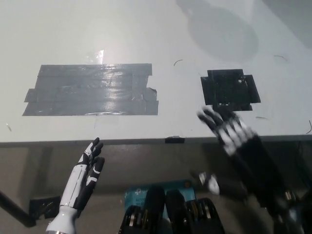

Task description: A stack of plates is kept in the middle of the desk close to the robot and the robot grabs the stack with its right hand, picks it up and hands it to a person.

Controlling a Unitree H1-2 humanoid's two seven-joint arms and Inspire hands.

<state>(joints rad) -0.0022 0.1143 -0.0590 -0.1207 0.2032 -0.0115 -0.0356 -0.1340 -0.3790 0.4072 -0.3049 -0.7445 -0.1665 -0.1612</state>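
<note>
Stack of plates does not show anywhere in the head view, so its place cannot be told; neither hand holds it. The right hand (pixel 246 151) hangs at the near edge of the white desk (pixel 146 39), blurred, with its fingers (pixel 228 130) spread wide and nothing between them; the thumb seems to stick out toward the robot's left, below the desk edge. Its fingertips reach just over the edge, close under a black tape patch (pixel 229 90) stuck to the desk top just beyond them. Farther beyond the hand, a round shadow (pixel 219 31) lies on the desk. To the hand's left, a small black tape mark (pixel 174 140) sits on the desk edge, and well to the left of that a broad patch of grey duct tape (pixel 90 90) is laid flat in overlapping strips. The left hand (pixel 85 178) rests lower down in front of the desk, well apart from the right hand, fingers straight, slightly parted and empty.
</note>
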